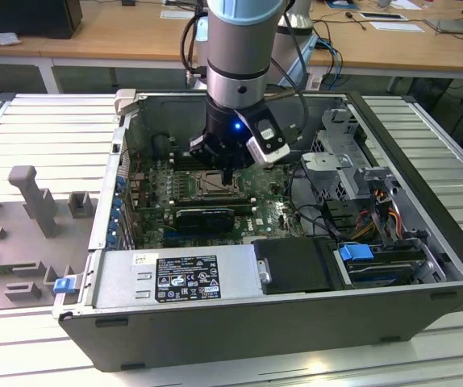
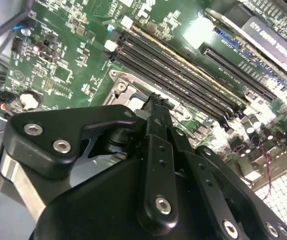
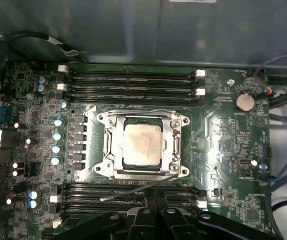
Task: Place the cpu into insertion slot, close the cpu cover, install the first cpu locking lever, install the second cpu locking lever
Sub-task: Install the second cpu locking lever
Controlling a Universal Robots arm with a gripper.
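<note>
Silvery-beige, one cpu (image 3: 142, 145) lies flat in the one insertion slot (image 3: 142, 176) at the middle of the green motherboard (image 3: 223, 130), its face up and its slightly longer side running between the two banks of memory slots. One cpu cover (image 3: 175, 146) is down over it, framing the chip through its cut-out. Two thin wire levers show in the first wrist view: one (image 3: 148, 113) lies along the socket edge near the far memory bank (image 3: 128, 82), the other (image 3: 133, 192) sticks out loose at a slant over the near bank. All of this sits inside one open computer case (image 1: 425, 201) lying on its side on a slatted metal table (image 1: 46, 129). The black end effector (image 3: 156, 192) hangs just over the socket's near edge, fingers pressed together with nothing between them.
</note>
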